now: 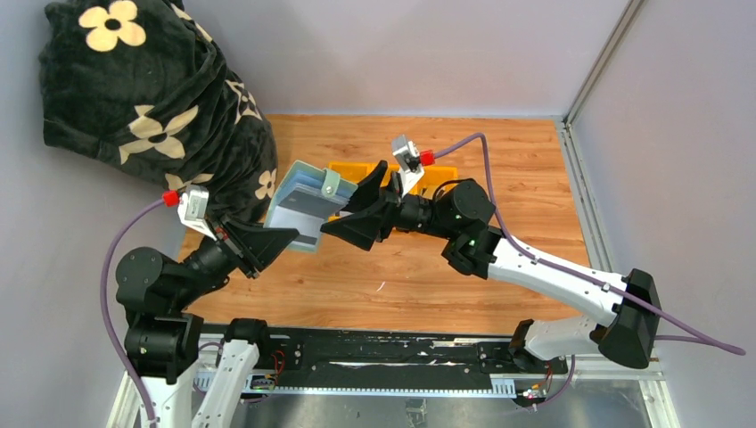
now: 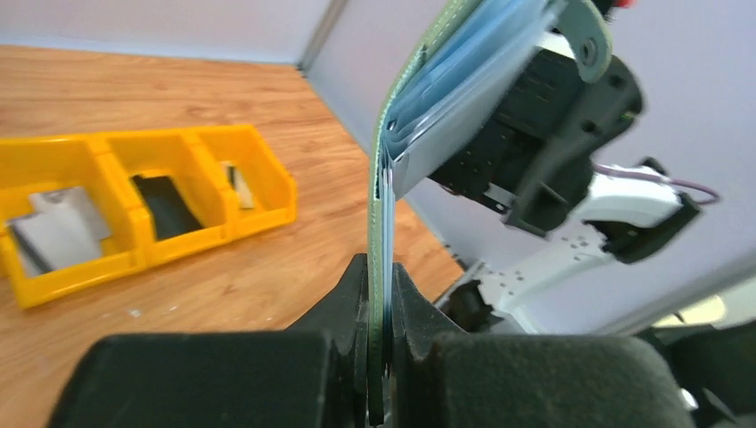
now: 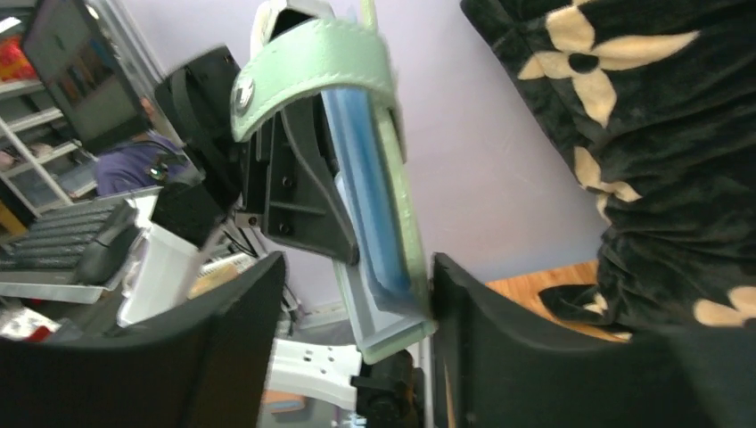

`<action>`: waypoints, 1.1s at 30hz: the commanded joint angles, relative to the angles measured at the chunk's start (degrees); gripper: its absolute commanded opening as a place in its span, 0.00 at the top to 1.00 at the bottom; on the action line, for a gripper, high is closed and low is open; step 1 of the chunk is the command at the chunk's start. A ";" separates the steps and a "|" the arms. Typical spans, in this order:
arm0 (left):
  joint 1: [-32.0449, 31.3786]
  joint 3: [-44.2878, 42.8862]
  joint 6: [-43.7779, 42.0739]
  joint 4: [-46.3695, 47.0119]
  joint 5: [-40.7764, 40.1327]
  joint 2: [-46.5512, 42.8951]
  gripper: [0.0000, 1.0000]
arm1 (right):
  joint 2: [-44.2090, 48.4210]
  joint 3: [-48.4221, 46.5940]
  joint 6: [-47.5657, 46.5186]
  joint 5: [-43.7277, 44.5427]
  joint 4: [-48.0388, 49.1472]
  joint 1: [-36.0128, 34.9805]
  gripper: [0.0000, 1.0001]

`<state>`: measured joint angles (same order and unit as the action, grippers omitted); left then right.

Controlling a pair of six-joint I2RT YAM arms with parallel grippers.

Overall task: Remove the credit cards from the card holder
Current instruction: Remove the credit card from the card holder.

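Sage-green, the holder point(image 1: 308, 192) hangs in the air above the tabletop point(image 1: 401, 276). Its lower cover is clenched in the left tool point(image 1: 272, 239), its blue leaves are fanned, and a pale grey card point(image 1: 294, 221) sticks out of them. The right tool point(image 1: 361, 209) stands released, its fingers apart on either side of the holder's far edge, while behind on the tabletop a yellow tray point(image 2: 272, 183) holds cards point(image 2: 53, 234) in its three compartments.
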<state>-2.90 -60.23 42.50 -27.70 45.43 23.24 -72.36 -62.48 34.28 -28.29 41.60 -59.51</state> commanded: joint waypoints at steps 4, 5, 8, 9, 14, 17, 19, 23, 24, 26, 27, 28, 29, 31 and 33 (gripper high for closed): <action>-0.18 -6.63 -20.52 -13.68 -8.59 7.65 1.00 | -2.34 -5.79 -19.30 6.08 -19.59 -0.88 0.22; -0.18 -7.83 -25.27 -15.49 -9.12 8.64 1.00 | -2.83 -6.57 -21.04 7.15 -22.18 -0.85 0.21; -0.18 -10.23 -41.18 -20.51 -13.14 10.59 1.00 | -2.24 -6.87 -22.11 8.38 -25.05 -0.87 0.19; -0.18 -10.65 -47.62 -22.21 -14.72 11.12 1.00 | -1.47 -6.34 -21.87 8.31 -24.68 -0.88 0.19; -0.18 -11.16 -72.74 -31.22 -23.48 14.61 1.00 | 4.74 -4.16 -22.37 15.29 -27.62 -0.85 0.17; -0.18 -10.84 -82.42 -35.42 -27.06 16.45 1.00 | 7.20 -3.55 -23.25 23.59 -30.16 -0.88 0.17; -0.26 -10.71 -86.46 -36.93 -29.24 17.03 1.00 | 7.17 -3.53 -23.82 25.90 -30.69 -0.83 0.16; -0.44 -10.72 -90.69 -37.87 -31.36 16.65 1.00 | 3.46 -3.91 -22.59 23.08 -29.69 -0.79 0.16; -0.55 -10.97 -91.36 -38.42 -30.97 16.35 1.00 | 2.13 -4.17 -22.10 21.95 -29.16 -0.79 0.15; -0.53 -11.77 -92.72 -40.06 -29.39 16.01 1.00 | -1.49 -4.67 -21.09 18.83 -26.66 -0.83 0.15; -0.56 -12.10 -93.09 -40.69 -28.61 15.91 1.00 | -2.96 -5.02 -20.46 16.83 -25.15 -0.86 0.15; -0.54 -12.30 -93.20 -41.04 -28.20 15.87 1.00 | -4.58 -5.41 -19.61 14.96 -23.65 -0.87 0.15; -0.53 -12.36 -93.09 -41.11 -27.97 15.86 1.00 | -6.14 -5.88 -18.92 12.97 -22.37 -1.00 0.15; -0.53 -12.29 -92.75 -41.12 -27.78 15.95 1.00 | -8.92 -7.06 -18.52 10.80 -19.53 -1.51 0.15; -0.55 -12.15 -92.06 -41.16 -27.19 15.86 1.00 | -11.30 -8.88 -20.00 11.18 -19.16 -3.08 0.15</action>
<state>-3.16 -71.16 -48.16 -68.51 16.58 39.38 -81.36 -67.00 14.31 -13.13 17.08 -60.14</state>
